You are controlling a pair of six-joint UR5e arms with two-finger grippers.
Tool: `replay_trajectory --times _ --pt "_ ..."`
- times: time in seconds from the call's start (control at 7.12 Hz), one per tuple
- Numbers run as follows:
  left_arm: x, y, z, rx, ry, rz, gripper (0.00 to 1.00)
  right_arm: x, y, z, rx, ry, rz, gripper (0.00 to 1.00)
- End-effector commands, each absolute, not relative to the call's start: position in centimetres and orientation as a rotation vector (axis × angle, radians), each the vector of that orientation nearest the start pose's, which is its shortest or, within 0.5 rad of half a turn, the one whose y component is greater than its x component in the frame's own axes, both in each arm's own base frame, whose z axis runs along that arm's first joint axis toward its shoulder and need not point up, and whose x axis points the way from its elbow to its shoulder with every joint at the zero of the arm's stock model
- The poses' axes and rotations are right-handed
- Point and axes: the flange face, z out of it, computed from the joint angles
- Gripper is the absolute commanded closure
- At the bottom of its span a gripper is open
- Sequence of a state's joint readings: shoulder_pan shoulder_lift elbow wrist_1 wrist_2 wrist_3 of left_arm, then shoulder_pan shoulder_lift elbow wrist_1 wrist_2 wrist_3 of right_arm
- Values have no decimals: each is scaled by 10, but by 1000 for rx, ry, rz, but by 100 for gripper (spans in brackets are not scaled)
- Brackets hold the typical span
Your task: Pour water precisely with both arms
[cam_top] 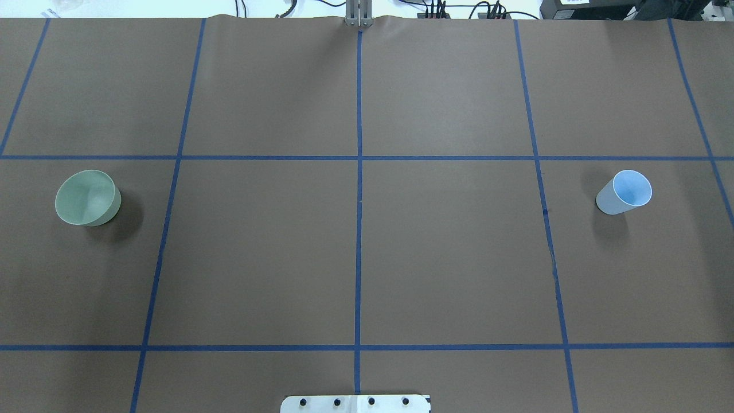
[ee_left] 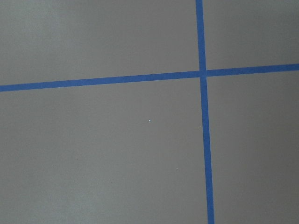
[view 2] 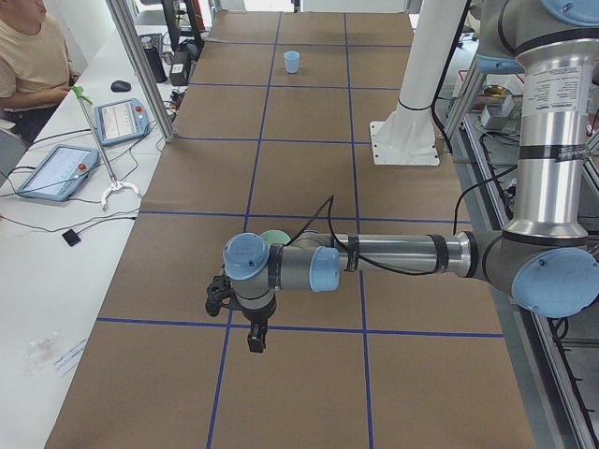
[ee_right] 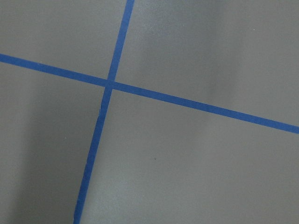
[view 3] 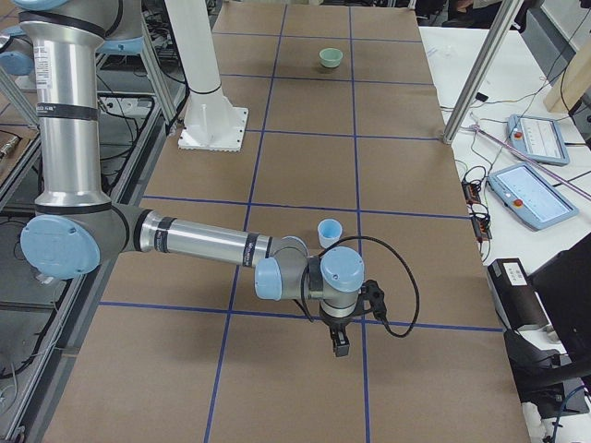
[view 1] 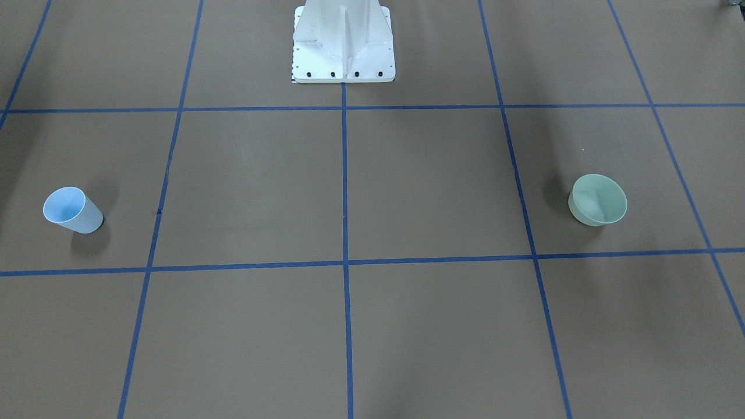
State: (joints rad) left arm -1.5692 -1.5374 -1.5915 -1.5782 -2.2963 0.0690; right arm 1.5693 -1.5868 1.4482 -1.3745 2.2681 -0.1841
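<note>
While both arms reach out low over the brown paper-covered table (cam_top: 447, 258), the tools show only in the side cams. Stretched out level, the left arm (view 2: 402, 254) holds its left tool (view 2: 254, 339) pointing down above a crossing of the blue tape lines (cam_top: 359, 229), clear of the table. Whether that tool is open or closed can't be told. Opposite, the right arm (view 3: 199, 242) has the same pose, w/ the right tool (view 3: 340, 347) pointing down over a tape line; its state can't be told either.

Just past the left tool, on the side toward the right arm, a round pale green plastic bowl (cam_top: 87, 198) stands upright, partly hidden behind the wrist in the side cam. Just past the right tool, toward the left arm, a tapered light blue plastic cup (cam_top: 625, 193) stands upright. Bowl & cup are well apart, and neither tool touches either.

As for the water, it can't be made out for sure in cup or bowl.

A white bolted pedestal (view 1: 343, 43) stands well away from both tools.
</note>
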Motion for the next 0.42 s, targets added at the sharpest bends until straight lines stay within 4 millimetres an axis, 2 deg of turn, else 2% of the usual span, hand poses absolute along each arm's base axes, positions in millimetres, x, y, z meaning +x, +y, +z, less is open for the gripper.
replay_trajectory --times 0.0,0.28 --pt "-66 -471 671 11 726 62 0 69 -485 713 118 -691 -198 0" --pt "-66 -471 671 11 729 62 0 69 -485 712 131 -688 -204 0"
